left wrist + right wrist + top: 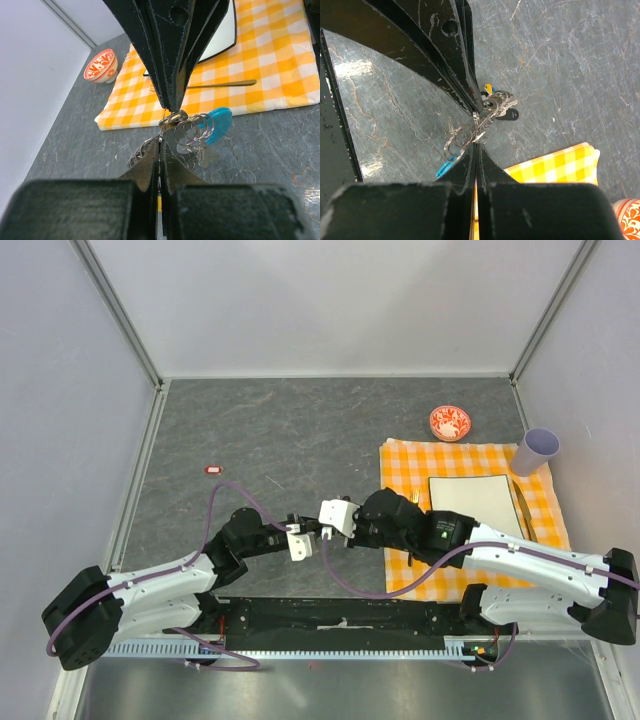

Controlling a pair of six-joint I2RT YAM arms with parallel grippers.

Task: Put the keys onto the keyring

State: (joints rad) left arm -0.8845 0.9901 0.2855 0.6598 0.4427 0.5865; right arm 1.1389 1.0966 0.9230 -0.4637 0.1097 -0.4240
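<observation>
Where tips meet, left tool (160, 142) and right tool (476, 147) each pinch shut on keyring (192, 131).

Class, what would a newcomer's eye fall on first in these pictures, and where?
The left gripper and right gripper meet tip to tip over the near middle of the table, both shut on the keyring, with its cyan strap and keys. To the right lies a bright orange checked cloth, a red-and-white bowl just beyond it.
</observation>
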